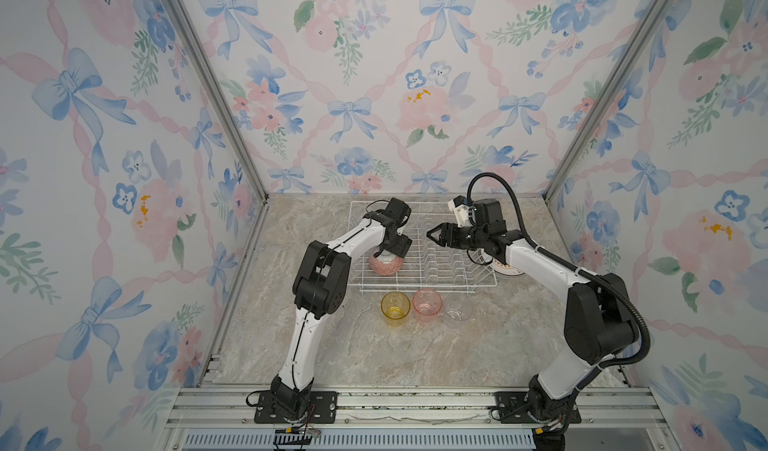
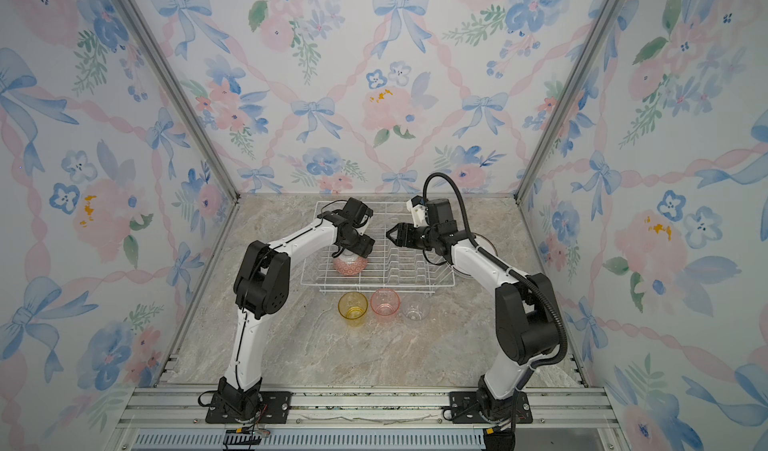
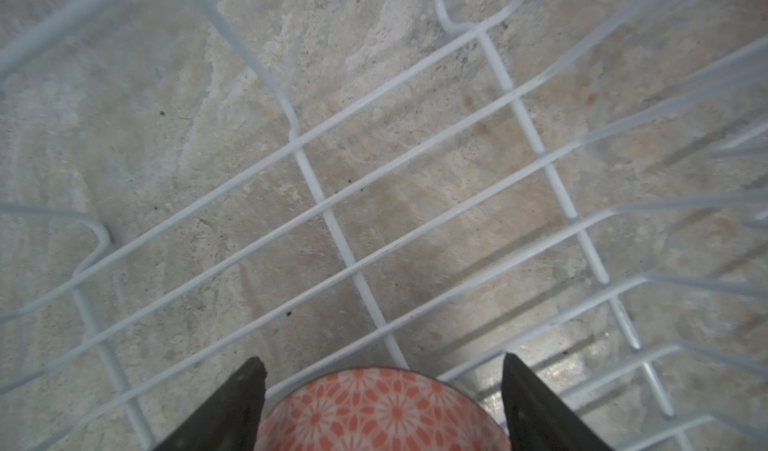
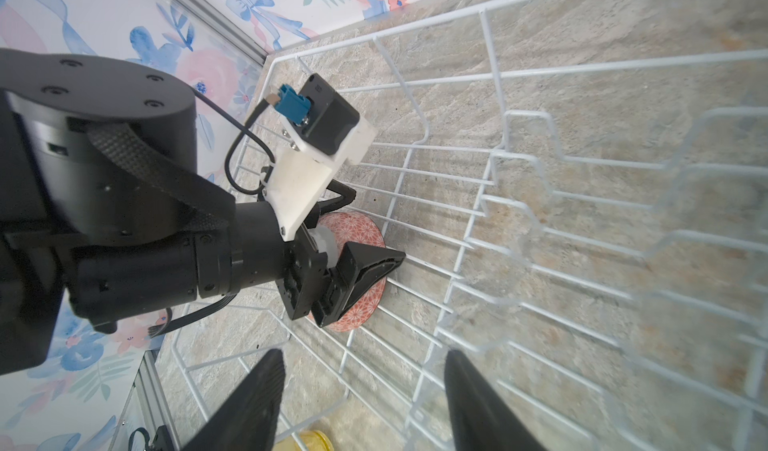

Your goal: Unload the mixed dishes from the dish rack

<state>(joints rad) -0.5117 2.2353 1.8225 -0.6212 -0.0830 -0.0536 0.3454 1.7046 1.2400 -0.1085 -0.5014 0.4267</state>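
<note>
Unloading is nearly done. The dish rack (image 1: 446, 257) holds only one item that I can see, a pink patterned bowl (image 1: 384, 266). It sits upside down on the wire floor at the rack's left end, foot ring up. The plate slots are bare. Three tumblers stand on the table (image 1: 374, 353) just in front of the rack: yellow (image 1: 395, 306), pink (image 1: 427, 303) and clear (image 1: 459, 309). A stack of plates (image 1: 505, 270) lies just beside the rack's right end, mostly hidden under the right arm. The left gripper (image 3: 382, 365) is down over the bowl with its jaws spread wide, one finger on each side and both tips close against the bowl's wall. I cannot tell whether they press on it or only flank it. The right gripper (image 1: 431, 234) hangs above the middle of the rack with its jaws apart and nothing between them. The step in hand looks like the pick of the bowl. The next move calls for a firm squeeze across the rounded wall, which is likely slippery. Then comes a straight lift clear of the rack's wires and rim before carrying the bowl out to open table. The right arm is close, so the lift path should keep clear of it.
</note>
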